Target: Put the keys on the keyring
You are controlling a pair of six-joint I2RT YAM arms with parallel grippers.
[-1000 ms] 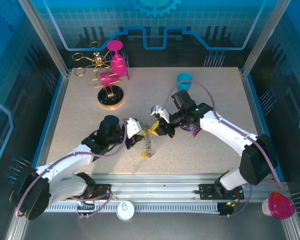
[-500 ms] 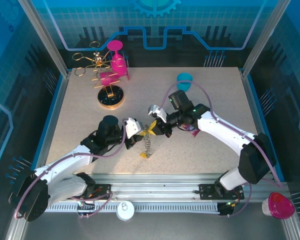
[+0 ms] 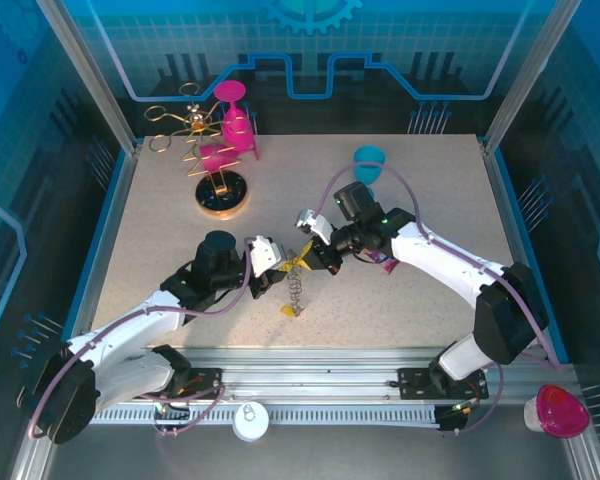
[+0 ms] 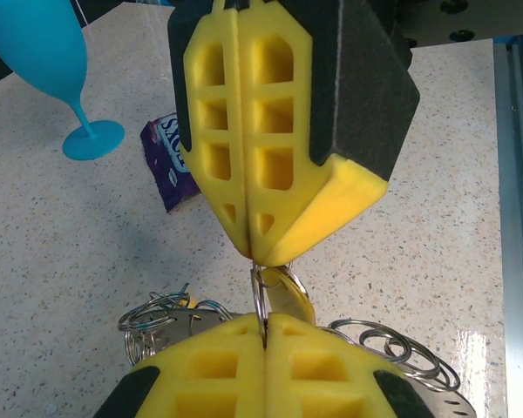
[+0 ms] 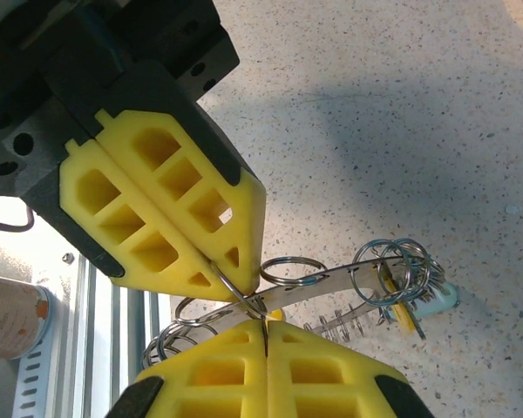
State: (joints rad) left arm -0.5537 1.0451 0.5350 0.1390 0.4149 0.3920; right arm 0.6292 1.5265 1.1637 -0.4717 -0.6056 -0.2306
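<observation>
Where left pincer (image 4: 264,324) meets right pincer (image 4: 251,248), keyring (image 3: 294,290) pinched between.

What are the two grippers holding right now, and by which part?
Both the left gripper and the right gripper are shut on the keyring, pinching a thin wire loop of it.

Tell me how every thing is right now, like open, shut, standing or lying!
Left gripper, shut on the keyring.
Right gripper, shut on the keyring.
Keyring, pinched between both grippers, its coil dangling down.
Keys, hanging at the keyring's far end.
Blue goblet, standing upright.
Purple snack packet, lying flat.
Gold wire stand, standing upright.
</observation>
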